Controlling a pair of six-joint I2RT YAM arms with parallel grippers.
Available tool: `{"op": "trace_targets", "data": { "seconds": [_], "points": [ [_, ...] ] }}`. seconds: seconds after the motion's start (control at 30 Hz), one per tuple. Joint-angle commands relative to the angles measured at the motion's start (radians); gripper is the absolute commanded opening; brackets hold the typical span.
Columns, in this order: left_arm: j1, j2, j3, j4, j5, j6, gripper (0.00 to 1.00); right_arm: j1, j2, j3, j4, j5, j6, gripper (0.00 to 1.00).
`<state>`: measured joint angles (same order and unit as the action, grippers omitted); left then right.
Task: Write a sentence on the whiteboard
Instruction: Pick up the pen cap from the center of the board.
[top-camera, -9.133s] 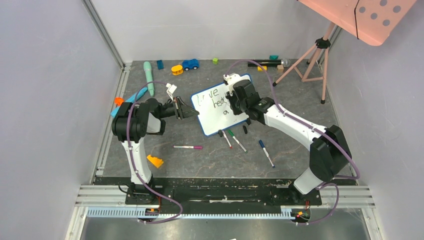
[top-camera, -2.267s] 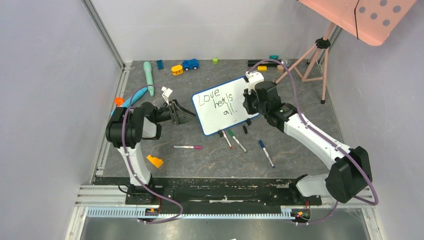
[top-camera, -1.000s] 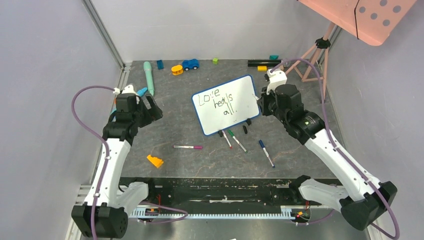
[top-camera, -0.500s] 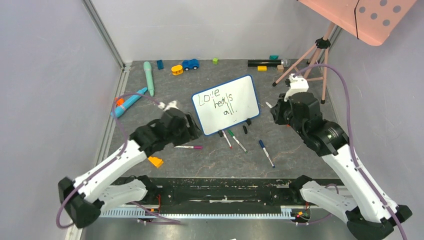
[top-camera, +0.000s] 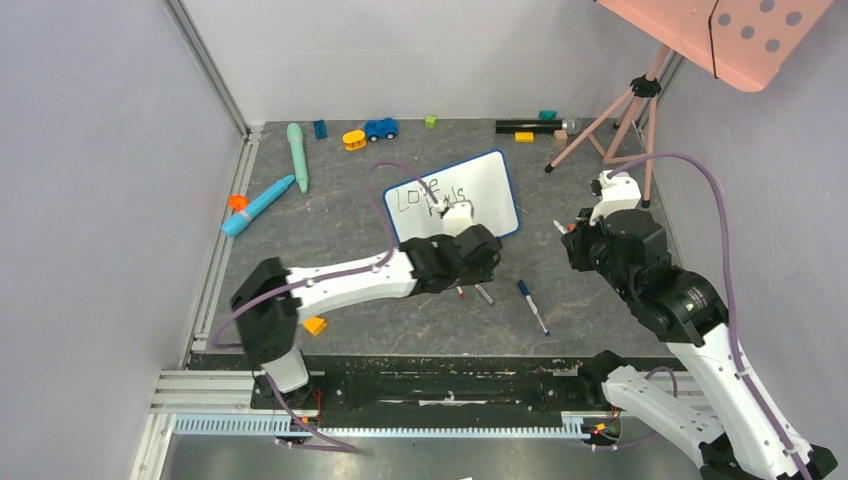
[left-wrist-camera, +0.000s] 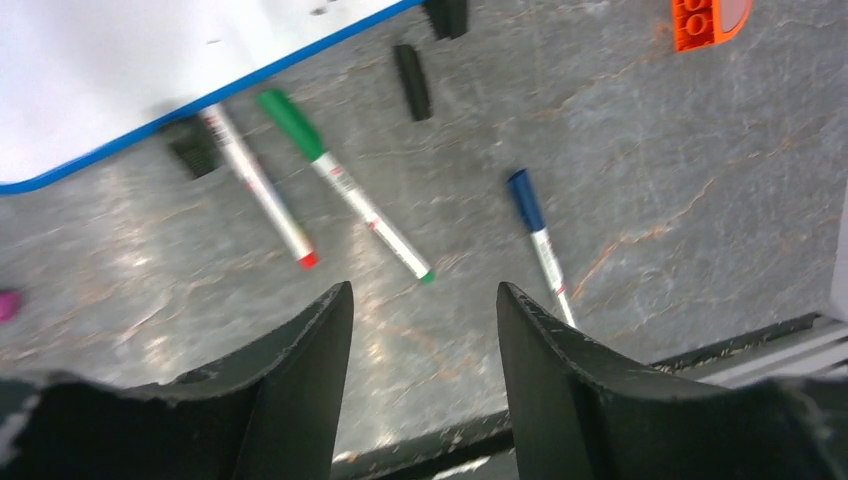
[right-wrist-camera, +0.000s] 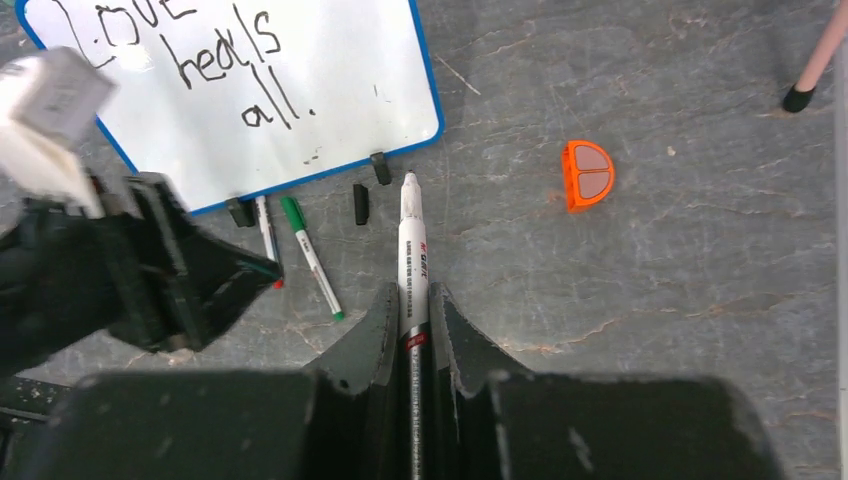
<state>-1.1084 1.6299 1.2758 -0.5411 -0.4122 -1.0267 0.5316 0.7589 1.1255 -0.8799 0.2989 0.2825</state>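
- Right wrist view: the sentence "Love heals all." stands complete on the whiteboard, mid-tabletop.
- The right gripper, pinching a marker, has drawn back toward the right edge; the writing looks finished.
- The left gripper, spread and empty, has swung over loose markers by the board's near edge.
- No container shows.

Top external: fixed high behind the arm bases at the near edge, tilted down toward the far wall, covering the full table. Left wrist: low and close, facing down past its own fingers at the near edge of the whiteboard. Right wrist: higher, on the right, facing down and far-left along its held marker. All three views share the whiteboard. Both wrist views share the green marker.
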Motion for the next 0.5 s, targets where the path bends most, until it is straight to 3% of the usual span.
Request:
{"op": "trace_targets", "data": {
  "seconds": [0.0,0.17,0.47],
  "points": [
    [-0.040,0.152,0.121,0.153,-0.095,0.006,0.59,-0.004,-0.020,0.067,-0.020,0.040,-0.056,0.00],
    [-0.042,0.351,0.320,0.073,-0.123,0.005,0.60,-0.004,-0.024,0.102,-0.066,0.045,-0.046,0.00],
    [-0.041,0.448,0.414,-0.033,-0.259,-0.028,0.57,-0.003,-0.046,0.120,-0.112,0.104,-0.045,0.00]
  ]
}}
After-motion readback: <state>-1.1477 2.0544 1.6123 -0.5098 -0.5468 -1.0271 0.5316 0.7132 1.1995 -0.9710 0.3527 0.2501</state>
